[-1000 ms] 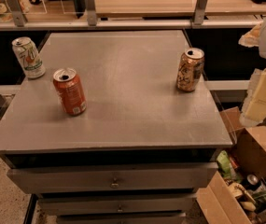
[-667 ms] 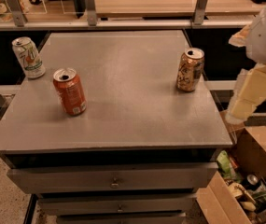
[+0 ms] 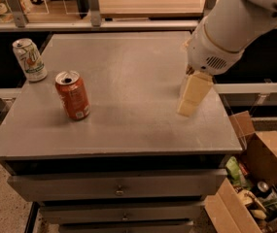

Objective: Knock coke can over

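The coke can (image 3: 73, 95) is red-orange with a silver top and stands upright on the left part of the grey table top (image 3: 128, 81). My gripper (image 3: 191, 95) hangs from the white arm (image 3: 230, 23) over the right part of the table, pointing down, well to the right of the coke can and apart from it.
A white-green 7UP can (image 3: 29, 59) stands upright at the table's far left edge. The gold-brown can is hidden behind the arm. An open cardboard box (image 3: 254, 188) with clutter sits on the floor at the lower right. Drawers (image 3: 118, 188) are under the table top.
The arm has swung in from the right edge of the view to over the right side of the table and now covers the gold-brown can. The cans have not moved.
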Tool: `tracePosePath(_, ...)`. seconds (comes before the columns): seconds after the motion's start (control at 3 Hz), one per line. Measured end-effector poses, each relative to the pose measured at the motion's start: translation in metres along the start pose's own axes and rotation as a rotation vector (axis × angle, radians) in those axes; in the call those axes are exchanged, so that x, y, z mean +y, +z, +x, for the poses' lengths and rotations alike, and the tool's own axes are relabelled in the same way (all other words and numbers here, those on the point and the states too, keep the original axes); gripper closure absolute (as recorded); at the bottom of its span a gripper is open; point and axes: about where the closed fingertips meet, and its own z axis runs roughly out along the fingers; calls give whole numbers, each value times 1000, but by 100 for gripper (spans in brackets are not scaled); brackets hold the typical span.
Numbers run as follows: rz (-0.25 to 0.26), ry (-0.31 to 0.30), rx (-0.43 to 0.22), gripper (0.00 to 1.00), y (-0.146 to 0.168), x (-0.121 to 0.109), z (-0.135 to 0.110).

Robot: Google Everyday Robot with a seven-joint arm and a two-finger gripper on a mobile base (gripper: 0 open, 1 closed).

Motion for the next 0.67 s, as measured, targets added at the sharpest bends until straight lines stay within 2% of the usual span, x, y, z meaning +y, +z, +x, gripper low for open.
tracePosePath(0.33, -34, -37, -81, 0, 41, -5, -42)
tracePosePath(0.67, -72, -60, -162, 0, 67, -5, -77)
